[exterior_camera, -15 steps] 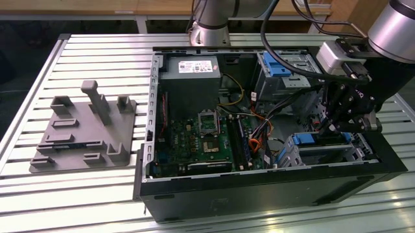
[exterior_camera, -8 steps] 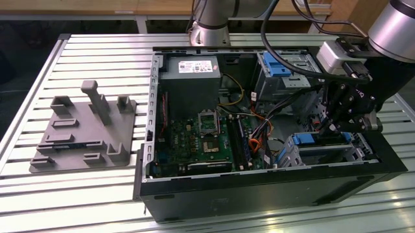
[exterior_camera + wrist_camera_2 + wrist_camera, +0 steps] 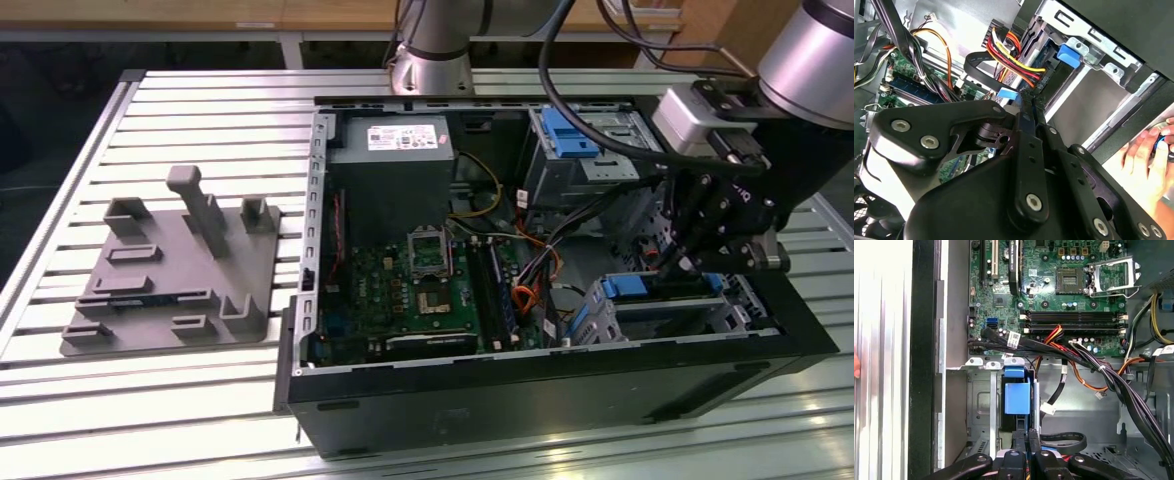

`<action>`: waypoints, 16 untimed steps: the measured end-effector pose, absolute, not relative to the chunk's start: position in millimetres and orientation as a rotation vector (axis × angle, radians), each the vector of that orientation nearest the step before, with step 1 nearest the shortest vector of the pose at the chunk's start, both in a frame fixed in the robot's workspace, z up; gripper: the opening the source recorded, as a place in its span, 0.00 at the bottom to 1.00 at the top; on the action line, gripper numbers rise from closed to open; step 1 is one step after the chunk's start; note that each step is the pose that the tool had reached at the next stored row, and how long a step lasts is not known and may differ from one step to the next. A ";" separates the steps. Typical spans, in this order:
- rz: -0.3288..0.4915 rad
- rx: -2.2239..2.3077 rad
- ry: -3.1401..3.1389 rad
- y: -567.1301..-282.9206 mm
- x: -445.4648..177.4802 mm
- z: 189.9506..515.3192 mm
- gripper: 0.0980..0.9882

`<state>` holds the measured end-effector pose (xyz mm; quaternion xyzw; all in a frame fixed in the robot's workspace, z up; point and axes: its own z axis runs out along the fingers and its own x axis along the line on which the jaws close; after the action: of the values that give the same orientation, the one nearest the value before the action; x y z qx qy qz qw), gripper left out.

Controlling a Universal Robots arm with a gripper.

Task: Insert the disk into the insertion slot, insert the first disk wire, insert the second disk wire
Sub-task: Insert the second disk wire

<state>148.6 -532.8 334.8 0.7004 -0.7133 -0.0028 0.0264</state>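
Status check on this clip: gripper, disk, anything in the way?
Gripper down over disk, fingers together. Disk in insertion slot. Cable bundle beside it.

You see black gripper [image 3: 694,265] over silver cage [image 3: 667,310]. Disk [image 3: 663,287] in cage: bright blue carrier. Beside cage, green board [image 3: 427,290] with black slots. Wires [image 3: 1009,55] near cage in second wrist view: red, yellow, orange, black. Away from cage, grey fixture [image 3: 174,270] on silver ribbed table [image 3: 160,110]. Your case [image 3: 534,400]: black outside, silver inside.
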 end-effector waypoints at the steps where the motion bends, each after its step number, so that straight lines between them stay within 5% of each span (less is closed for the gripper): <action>1: -0.008 2.164 -2.203 -533.0 148.5 334.7 0.05; 16: -0.002 2.182 -2.181 -533.5 148.6 327.7 0.05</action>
<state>148.6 -533.5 327.7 0.7071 -0.7066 -0.0007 0.0282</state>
